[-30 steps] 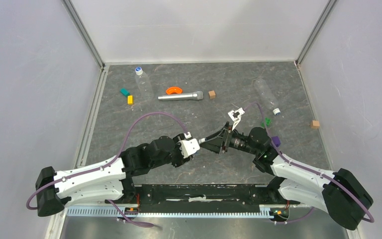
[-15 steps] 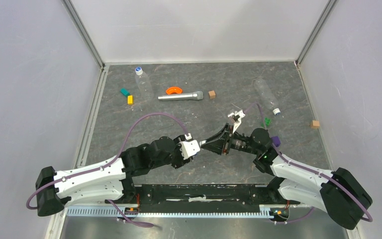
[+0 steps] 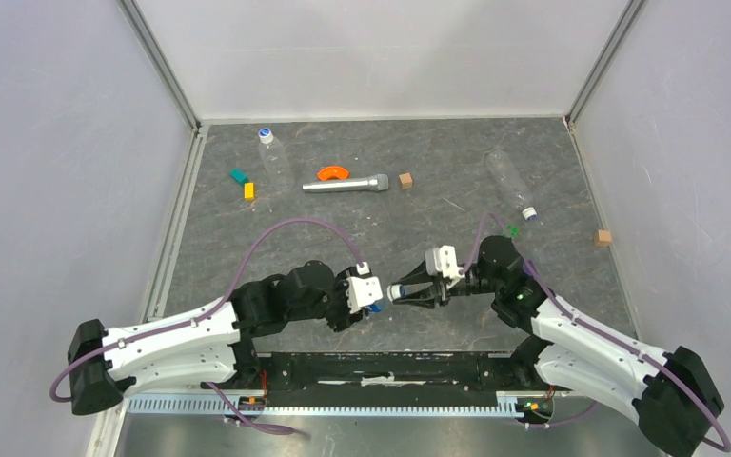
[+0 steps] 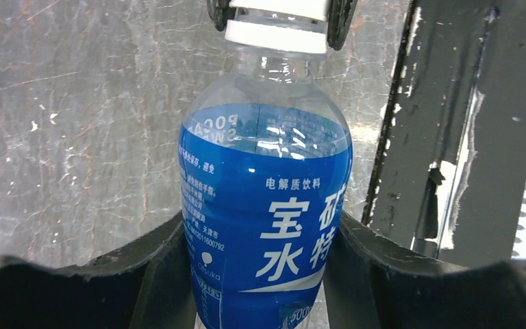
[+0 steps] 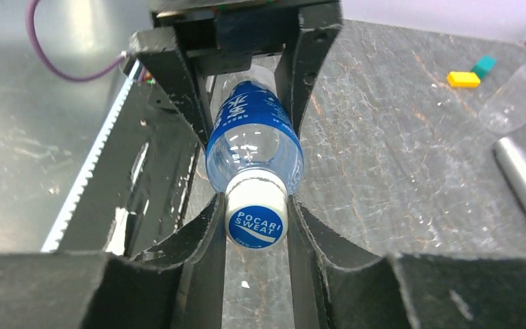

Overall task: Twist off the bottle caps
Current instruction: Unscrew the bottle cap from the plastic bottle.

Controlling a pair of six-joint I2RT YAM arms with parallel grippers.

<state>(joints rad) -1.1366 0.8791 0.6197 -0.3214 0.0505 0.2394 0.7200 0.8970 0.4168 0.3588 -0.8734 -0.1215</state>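
A short bottle with a blue label [image 4: 267, 205] lies level above the table, its body clamped between the fingers of my left gripper [image 4: 260, 229]. Its white cap with a blue top [image 5: 257, 218] points at my right gripper [image 5: 257, 214], whose two black fingers press on the cap's sides. In the top view both grippers meet near the front middle, the left gripper [image 3: 373, 297] facing the right gripper [image 3: 398, 291]. Two clear unlabelled bottles lie on the table, one at the back left [image 3: 273, 160] and one at the back right [image 3: 508, 179], each with its cap on.
A silver cylinder [image 3: 347, 183], an orange curved piece [image 3: 332, 172] and a brown cube [image 3: 405, 180] lie at the back middle. Green [image 3: 239, 176] and yellow [image 3: 248, 190] blocks sit at the left, another brown cube [image 3: 603, 237] at the right. A black rail [image 3: 371, 367] runs along the near edge.
My right gripper has rolled over, dropped slightly toward the near edge and closed on the bottle's cap. The left gripper has kept its hold on the bottle and shifted little.
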